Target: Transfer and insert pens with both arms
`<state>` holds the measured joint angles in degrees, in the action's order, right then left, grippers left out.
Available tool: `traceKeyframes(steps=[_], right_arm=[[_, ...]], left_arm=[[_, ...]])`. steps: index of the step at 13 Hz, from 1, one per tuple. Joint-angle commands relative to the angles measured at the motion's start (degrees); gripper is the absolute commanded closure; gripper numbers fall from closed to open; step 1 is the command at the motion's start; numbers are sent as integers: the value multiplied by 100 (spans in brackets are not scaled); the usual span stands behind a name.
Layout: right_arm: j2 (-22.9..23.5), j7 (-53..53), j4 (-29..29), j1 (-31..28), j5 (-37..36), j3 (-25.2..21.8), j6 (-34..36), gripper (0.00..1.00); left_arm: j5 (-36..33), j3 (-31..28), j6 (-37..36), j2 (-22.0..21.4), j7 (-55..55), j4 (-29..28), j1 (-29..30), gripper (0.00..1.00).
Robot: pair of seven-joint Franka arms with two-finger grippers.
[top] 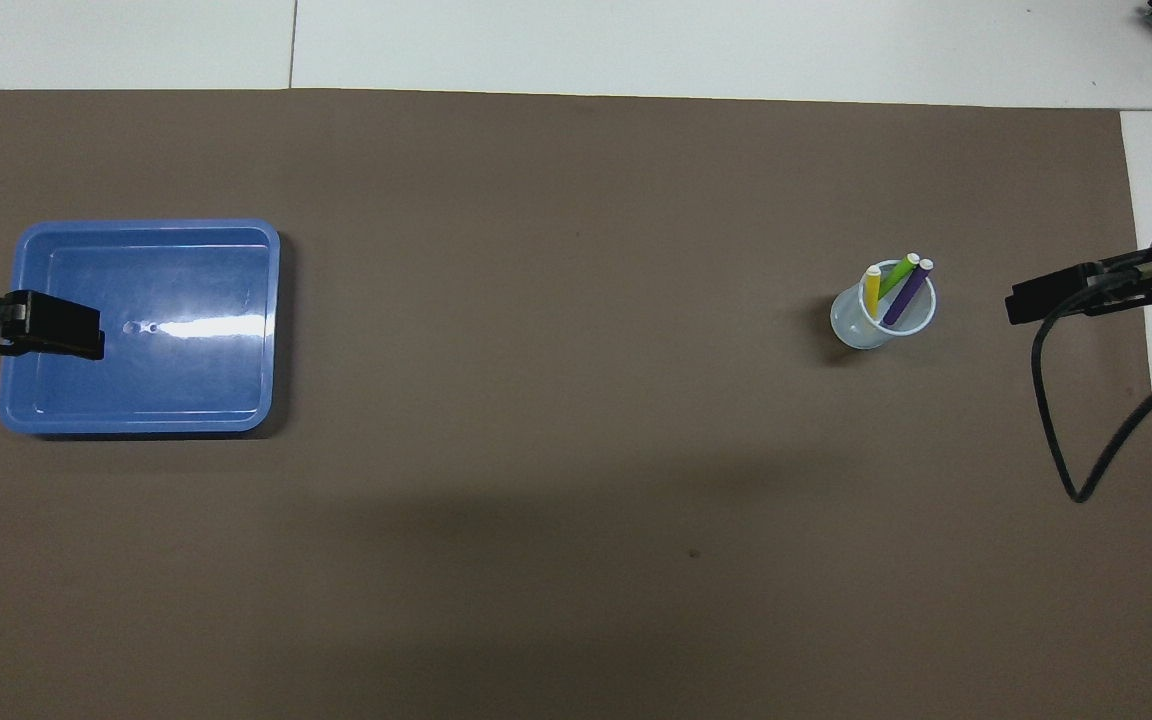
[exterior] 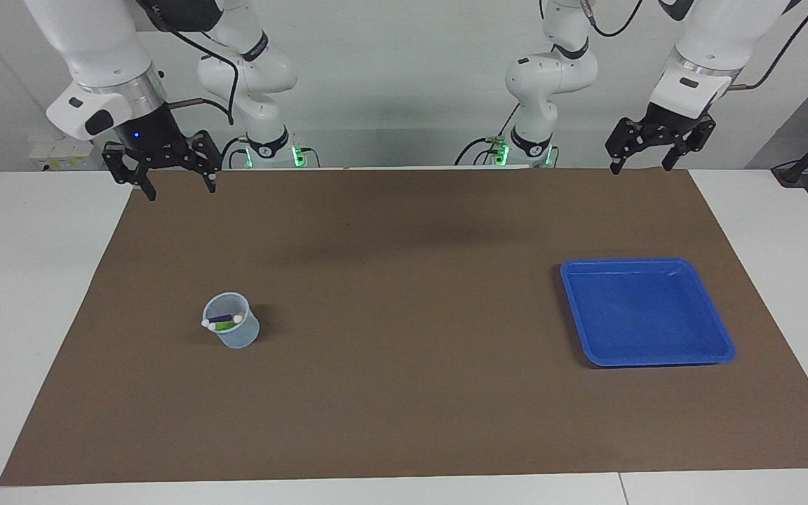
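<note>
2 high opposed cameras share the mat (exterior: 404,393).

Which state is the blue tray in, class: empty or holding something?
Empty. The blue tray shows only bare floor with glare in the overhead view; all three pens stand in the clear cup.

A mat (exterior: 404,393) covers most of the table (exterior: 32,294). On it, toward the right arm's end, stands a cup (exterior: 233,330) with three pens (top: 896,288) in it, leaning with their tops at its rim. Well apart, toward the left arm's end, a tray (exterior: 716,335) lies flat on the mat, seemingly with nothing in it. Cup and tray sit about equally far from the robots.

Both grippers hang high above the mat: the right gripper (exterior: 178,188) toward the cup's end, the left gripper (exterior: 641,168) toward the tray's end.
</note>
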<state>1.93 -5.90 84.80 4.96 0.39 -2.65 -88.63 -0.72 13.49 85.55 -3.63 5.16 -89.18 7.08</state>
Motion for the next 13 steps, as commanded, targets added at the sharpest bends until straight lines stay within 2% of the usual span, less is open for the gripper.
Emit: traceKeyframes(steps=[1,13], right_arm=[[-97,63,45,41,-118,-113,83,0],[-123,80,168,5,-118,-113,-40,0]], left_arm=[[-60,-4,-12,-173,-77,-179,22,0],[-60,4,-20,-173,-94,-170,22,0]])
